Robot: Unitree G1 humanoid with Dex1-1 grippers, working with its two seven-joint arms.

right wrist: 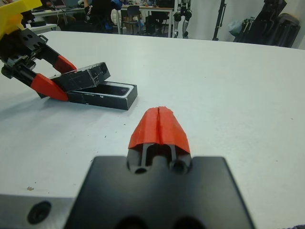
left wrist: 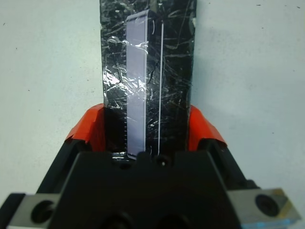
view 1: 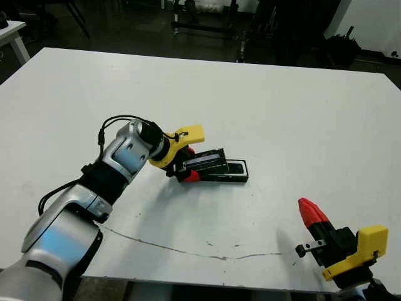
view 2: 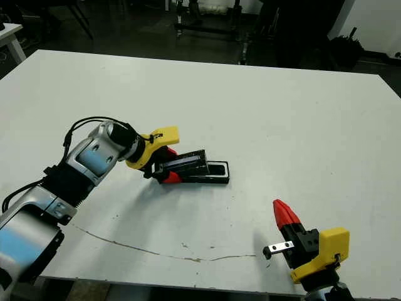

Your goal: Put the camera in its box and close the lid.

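The box (view 1: 241, 176) lies near the table's middle, a black-walled tray. In its uncovered right end shows a glossy black slab, the camera (right wrist: 112, 89). The lid (left wrist: 147, 81), a black panel with a crinkly shiny top and a pale strip, sits tilted over the box's left part. My left gripper (view 1: 187, 164) is shut on the lid's left end, with a red fingertip (left wrist: 86, 128) on each long side. Whether the lid touches the box I cannot tell. Near the table's front right, far from the box, my right gripper (view 1: 311, 212) is shut on nothing.
A thin dark crack line (view 1: 188, 251) runs across the table's front part. Dark stands and frames (view 1: 207, 19) stand on the floor beyond the far edge. A white table corner (view 1: 9, 31) shows at far left.
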